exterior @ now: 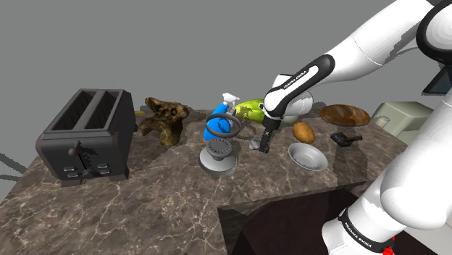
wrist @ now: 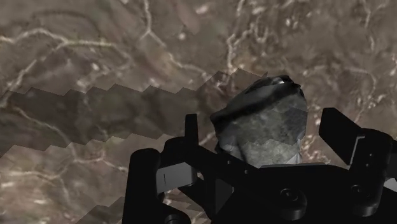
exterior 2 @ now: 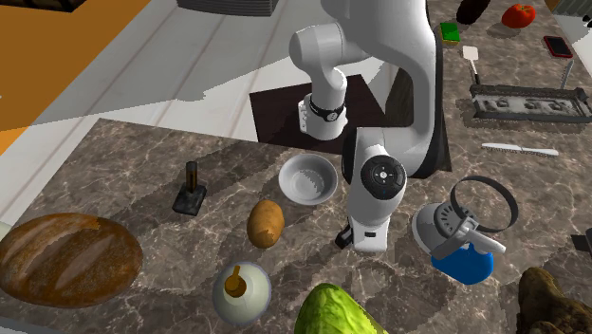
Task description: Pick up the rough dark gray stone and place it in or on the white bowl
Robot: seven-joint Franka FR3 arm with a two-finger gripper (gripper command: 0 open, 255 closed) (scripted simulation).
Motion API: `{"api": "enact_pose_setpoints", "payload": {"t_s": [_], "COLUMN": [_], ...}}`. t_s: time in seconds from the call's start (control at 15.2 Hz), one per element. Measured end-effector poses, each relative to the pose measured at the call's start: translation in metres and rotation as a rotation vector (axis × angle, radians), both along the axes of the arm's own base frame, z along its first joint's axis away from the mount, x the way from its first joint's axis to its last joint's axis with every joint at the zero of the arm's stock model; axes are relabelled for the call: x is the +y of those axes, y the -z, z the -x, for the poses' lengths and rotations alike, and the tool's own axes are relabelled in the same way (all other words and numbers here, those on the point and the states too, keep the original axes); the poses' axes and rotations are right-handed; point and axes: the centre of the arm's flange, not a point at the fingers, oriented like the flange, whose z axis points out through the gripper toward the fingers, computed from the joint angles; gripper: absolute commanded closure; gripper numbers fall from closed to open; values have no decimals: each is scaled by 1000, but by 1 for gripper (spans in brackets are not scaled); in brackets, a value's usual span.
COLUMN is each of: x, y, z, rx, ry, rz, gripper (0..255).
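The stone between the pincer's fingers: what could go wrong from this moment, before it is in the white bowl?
1. The pincer is open around the stone, and its fingers touch neither side. The stone is lumpy, so it may twist or slip out on closing.
2. The potato lies close beside the white bowl. A low carry might knock it, or the stone could land on the rim and roll off.

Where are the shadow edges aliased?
Wrist view: a stair-stepped shadow edge runs across the marble counter beside the stone. Second exterior view: a ragged light-dark boundary on the floor near the stand.
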Motion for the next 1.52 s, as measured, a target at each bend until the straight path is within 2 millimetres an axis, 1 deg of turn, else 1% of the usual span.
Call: {"api": "enact_pose_setpoints", "payload": {"t_s": [0.66, 0.73, 1.52], "x": [0, 0, 0], "y": [0, -3, -63], "z": [0, 0, 0], "rx": [0, 0, -1], "ry": [0, 0, 0], "rz": [0, 0, 0], "gripper": [255, 255, 255]}}
